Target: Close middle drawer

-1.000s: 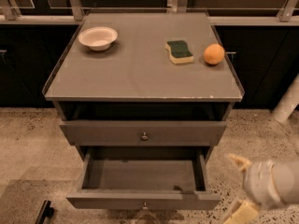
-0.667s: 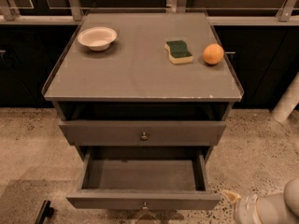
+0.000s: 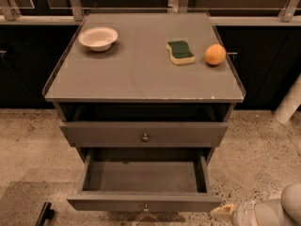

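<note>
The middle drawer (image 3: 141,175) is pulled far out of the grey cabinet, showing its plain grey inside. Its low front panel with a small round knob (image 3: 146,206) sits at the bottom of the view. My gripper (image 3: 225,212) is at the lower right corner, just right of the drawer's front right corner. Only its pale tip and the white arm (image 3: 268,213) behind it show. It appears not to touch the drawer.
The drawer above (image 3: 145,137) stands slightly out, with a like knob. On the cabinet top (image 3: 141,74) are a white bowl (image 3: 98,38), a green-and-yellow sponge (image 3: 179,52) and an orange (image 3: 215,54). Speckled floor surrounds the cabinet; a white post (image 3: 289,102) stands at right.
My arm has dropped from beside the drawer's right side to the bottom right corner. The drawers have not moved.
</note>
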Motion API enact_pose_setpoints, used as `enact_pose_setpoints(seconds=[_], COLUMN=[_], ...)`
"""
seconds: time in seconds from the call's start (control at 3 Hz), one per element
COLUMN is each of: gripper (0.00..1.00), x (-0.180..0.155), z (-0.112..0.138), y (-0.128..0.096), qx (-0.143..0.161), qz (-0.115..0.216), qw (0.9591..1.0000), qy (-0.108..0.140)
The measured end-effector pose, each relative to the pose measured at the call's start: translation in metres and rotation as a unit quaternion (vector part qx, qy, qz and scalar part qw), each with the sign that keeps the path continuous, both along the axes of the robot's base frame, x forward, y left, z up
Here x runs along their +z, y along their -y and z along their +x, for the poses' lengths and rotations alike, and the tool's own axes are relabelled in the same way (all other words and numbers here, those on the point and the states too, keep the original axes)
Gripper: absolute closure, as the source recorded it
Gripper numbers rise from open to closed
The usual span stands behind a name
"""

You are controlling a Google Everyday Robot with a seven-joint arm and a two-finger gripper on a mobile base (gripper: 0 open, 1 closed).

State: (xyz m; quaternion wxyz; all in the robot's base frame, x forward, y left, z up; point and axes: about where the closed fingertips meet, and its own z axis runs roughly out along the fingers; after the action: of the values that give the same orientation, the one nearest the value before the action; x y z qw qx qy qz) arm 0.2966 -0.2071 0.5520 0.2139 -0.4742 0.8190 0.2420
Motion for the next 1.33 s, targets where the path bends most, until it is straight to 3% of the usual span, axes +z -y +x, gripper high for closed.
enact_pose_setpoints(seconds=[0.67,1.0,1.33], gripper=[0.9,1.0,1.0], x=[-0.016,-0.043,-0.094], z=[0.005,0.023,0.038], y=[0.012,0.033,0.058], qx=[-0.013,-0.041,-0.082], qz=[-0.005,-0.005,0.003], qw=[0.9999,0.9991,0.9966], qy=[0.004,0.01,0.003])
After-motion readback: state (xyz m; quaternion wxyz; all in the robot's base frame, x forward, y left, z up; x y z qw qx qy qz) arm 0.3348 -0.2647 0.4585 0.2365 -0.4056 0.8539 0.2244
